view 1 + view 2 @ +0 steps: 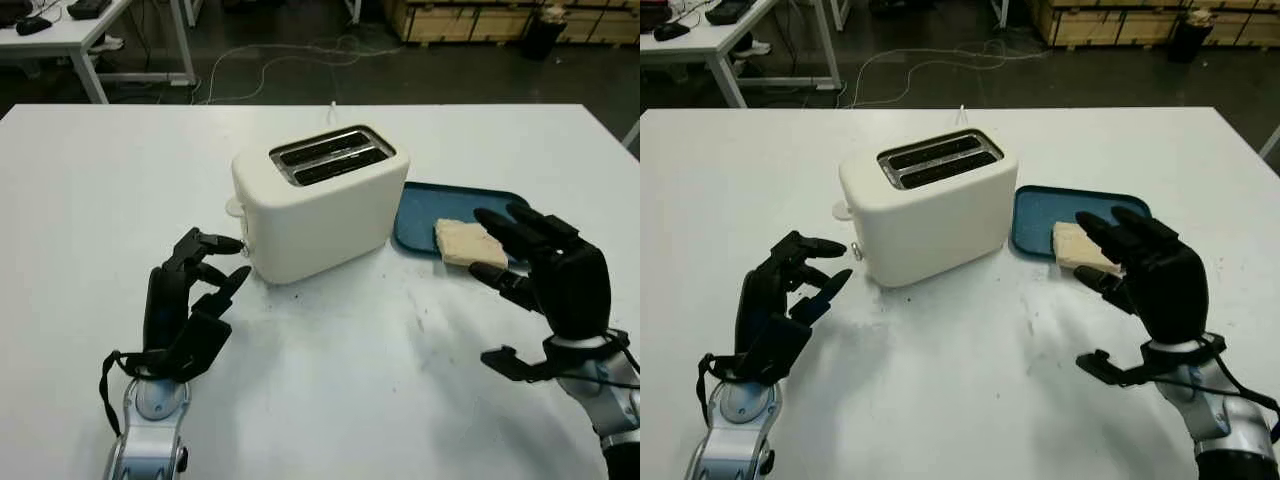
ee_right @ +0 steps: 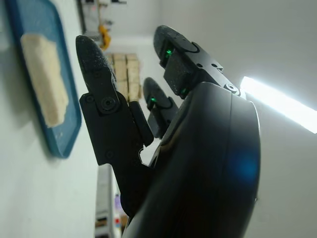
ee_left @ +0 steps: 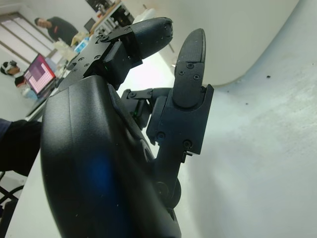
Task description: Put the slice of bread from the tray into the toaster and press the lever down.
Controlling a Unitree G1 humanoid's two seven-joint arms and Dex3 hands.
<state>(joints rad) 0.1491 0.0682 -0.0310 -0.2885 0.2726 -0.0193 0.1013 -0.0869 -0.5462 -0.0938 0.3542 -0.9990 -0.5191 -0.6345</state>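
Note:
A cream two-slot toaster [image 1: 320, 205] stands mid-table, its small lever knob [image 1: 246, 246] low on the left end. To its right a slice of bread [image 1: 468, 243] lies on a blue tray [image 1: 425, 215]. My right hand [image 1: 535, 262] hovers open just right of the bread, fingertips over the tray's near corner, holding nothing. The bread [image 2: 45, 79] and tray [image 2: 59, 144] also show beside that hand's fingers in the right wrist view. My left hand [image 1: 195, 290] is nearly closed, close to the toaster's left end, fingertips near the lever.
The white table [image 1: 330, 400] extends widely around both hands. Behind its far edge are a cable on the floor [image 1: 270, 60], another desk [image 1: 70, 30] at the far left and wooden crates [image 1: 480, 20] at the far right.

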